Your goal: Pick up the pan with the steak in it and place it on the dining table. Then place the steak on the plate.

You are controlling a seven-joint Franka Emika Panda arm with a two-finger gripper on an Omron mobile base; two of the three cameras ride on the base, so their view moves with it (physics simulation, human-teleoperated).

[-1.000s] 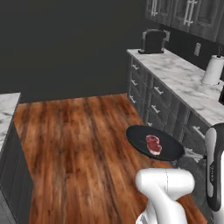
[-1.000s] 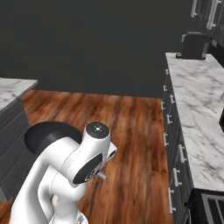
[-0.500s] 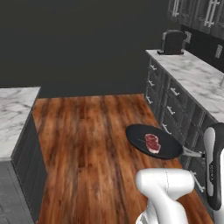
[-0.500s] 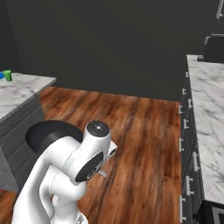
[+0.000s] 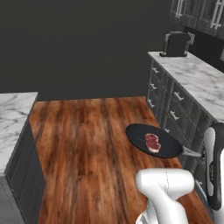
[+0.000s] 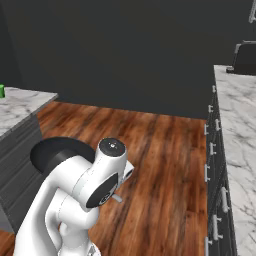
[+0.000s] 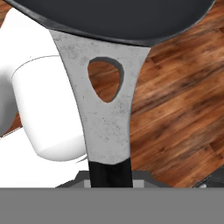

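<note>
The black pan (image 5: 153, 140) hangs level above the wooden floor, with the red marbled steak (image 5: 152, 142) lying in its middle. Its grey-and-black handle (image 7: 105, 118) runs back into my gripper (image 5: 201, 154), which is shut on it; the fingertips themselves are hidden. In the right base view the pan's dark rim (image 6: 55, 151) shows behind my arm. The marble dining table (image 5: 13, 118) stands at the left, also seen as the dining table (image 6: 22, 105) in the right base view. The blue plate is out of view.
A marble kitchen counter (image 5: 197, 83) with grey drawers runs along the right, with a dark toaster (image 5: 176, 43) at its far end. A small green cup (image 6: 1, 91) stands on the table's far left. Wooden floor (image 5: 87, 135) lies open between table and counter.
The whole picture has shifted as the base moved: the counter slid right and the dining table came further into view at the left. The pan keeps its place relative to the arm.
</note>
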